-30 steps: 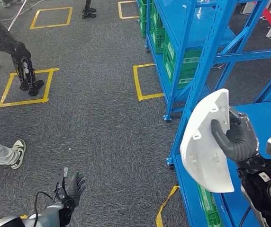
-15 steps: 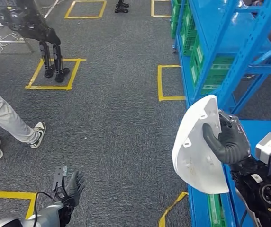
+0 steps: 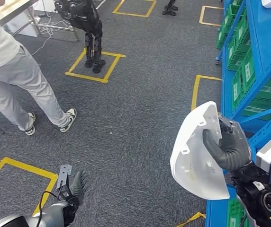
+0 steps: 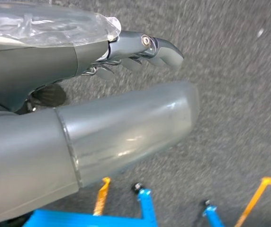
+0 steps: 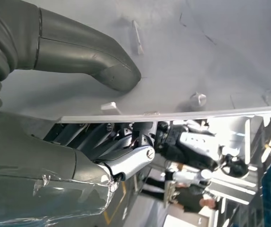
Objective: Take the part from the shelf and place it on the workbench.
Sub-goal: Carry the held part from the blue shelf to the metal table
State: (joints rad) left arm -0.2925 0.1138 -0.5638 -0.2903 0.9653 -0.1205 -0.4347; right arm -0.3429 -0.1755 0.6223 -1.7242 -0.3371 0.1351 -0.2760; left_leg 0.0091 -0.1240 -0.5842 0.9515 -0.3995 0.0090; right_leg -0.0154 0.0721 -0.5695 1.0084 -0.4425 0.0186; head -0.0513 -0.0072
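Note:
The part is a white curved shell with small tabs on its inner face. My right hand grips it by one edge and holds it upright in the air beside the blue shelf. In the right wrist view the thumb presses on the shell's inner face, with the fingers under its rim. My left hand hangs low over the carpet, fingers stretched out and holding nothing.
A person in grey trousers stands at the left on the grey carpet. Another robot's black legs stand inside a yellow floor square. Green crates fill the shelf's lower level. Yellow tape marks the floor near my left hand.
The camera has turned left: shelf and floor marks slid right, the person came further into view. My right hand still holds the white shell; the left hand hangs as before.

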